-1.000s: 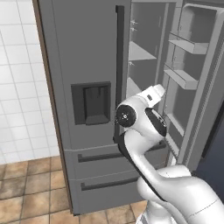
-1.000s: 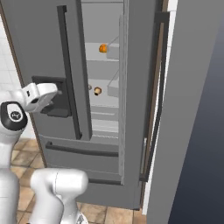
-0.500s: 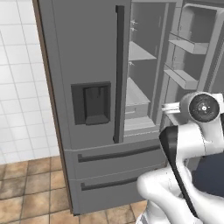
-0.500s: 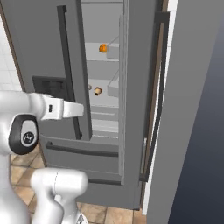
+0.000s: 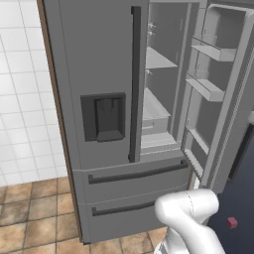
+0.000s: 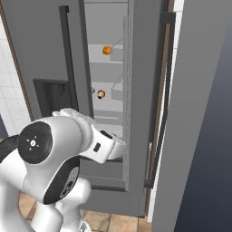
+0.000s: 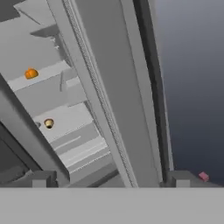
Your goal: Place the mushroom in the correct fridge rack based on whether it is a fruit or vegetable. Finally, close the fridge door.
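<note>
Mushroom (image 7: 49,123) sitting on the lower fridge rack (image 7: 70,118), orange fruit (image 7: 30,73) resting on the shelf above, gripper (image 7: 111,177) hovering outside with jaws wide apart, clear of the open fridge door (image 7: 113,87) edge

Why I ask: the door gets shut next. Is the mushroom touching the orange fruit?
Apart. In the right base view the orange fruit sits on the upper shelf and the mushroom on the fridge rack below, with clear space between them.
</note>
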Controlling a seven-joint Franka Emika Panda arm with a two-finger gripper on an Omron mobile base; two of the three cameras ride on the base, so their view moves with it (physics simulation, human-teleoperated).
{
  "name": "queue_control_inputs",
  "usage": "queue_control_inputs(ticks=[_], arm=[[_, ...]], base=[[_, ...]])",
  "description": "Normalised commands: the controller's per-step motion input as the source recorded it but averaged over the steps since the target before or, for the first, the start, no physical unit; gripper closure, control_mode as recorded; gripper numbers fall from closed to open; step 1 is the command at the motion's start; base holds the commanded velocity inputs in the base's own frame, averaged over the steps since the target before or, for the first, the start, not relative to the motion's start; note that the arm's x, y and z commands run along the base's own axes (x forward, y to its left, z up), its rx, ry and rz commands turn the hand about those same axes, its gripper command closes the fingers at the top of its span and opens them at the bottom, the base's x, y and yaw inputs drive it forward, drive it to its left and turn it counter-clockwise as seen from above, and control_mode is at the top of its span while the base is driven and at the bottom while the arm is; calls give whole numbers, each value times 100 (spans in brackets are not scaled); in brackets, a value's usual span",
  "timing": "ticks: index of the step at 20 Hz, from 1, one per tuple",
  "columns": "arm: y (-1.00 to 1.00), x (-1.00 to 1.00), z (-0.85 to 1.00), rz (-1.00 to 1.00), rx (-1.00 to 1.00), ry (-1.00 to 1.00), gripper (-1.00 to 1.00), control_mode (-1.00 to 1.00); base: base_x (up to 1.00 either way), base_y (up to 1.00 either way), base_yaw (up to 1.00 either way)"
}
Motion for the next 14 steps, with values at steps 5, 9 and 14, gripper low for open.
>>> queue_control_inputs(ticks=[5,9,14], arm=[[-99,31,-16,1,43,-14,-100,-100],[-96,63,-16,7,43,-16,-100,-100],[-80,72,-17,8,43,-15,-100,-100]], base=[[0,0,0],[0,0,0],[0,0,0]])
